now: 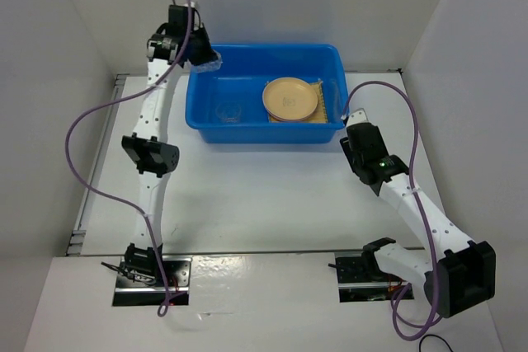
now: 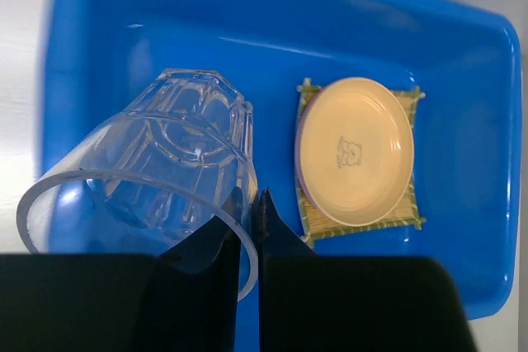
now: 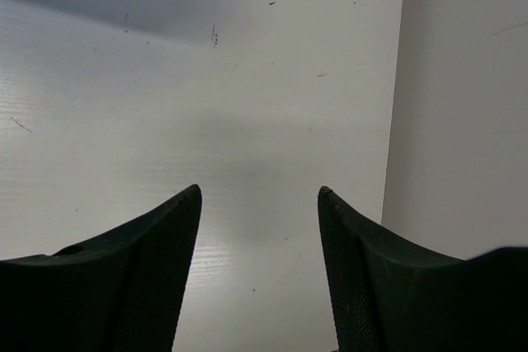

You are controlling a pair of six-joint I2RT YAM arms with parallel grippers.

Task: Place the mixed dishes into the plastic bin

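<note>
- White table (image 1: pixel 247 195) boxed in by white walls (image 1: pixel 82 30) is what's seen from the top camera, with the blue bin (image 1: pixel 264 132) parked at the far side.
- Same view: the left gripper (image 1: pixel 206 55) is held over the bin's far-left corner with the clear cup (image 1: pixel 216 62) in it, so the cup is up in the air, not set down.
- The yellow-tan plate (image 1: pixel 290 98) is stacked on the woven mat (image 1: pixel 323 113) in the bin's right half. The right gripper (image 1: pixel 355 131) is parked just beside the bin's near-right corner.
- Left wrist view: the cup's wall is pinched between the nearly closed fingers (image 2: pixel 280 245), and the cup is tipped with its mouth toward the camera.
- A sliver of the pink plate (image 2: pixel 299 162) can be made out between the yellow-tan plate and the mat. A small printed figure is seen at the yellow-tan plate's centre, but no lettering can be read.
- Right wrist view: the right gripper's jaws are spread wide with nothing between them. Bare table is seen below and a side wall (image 3: pixel 462 80) to the right.
</note>
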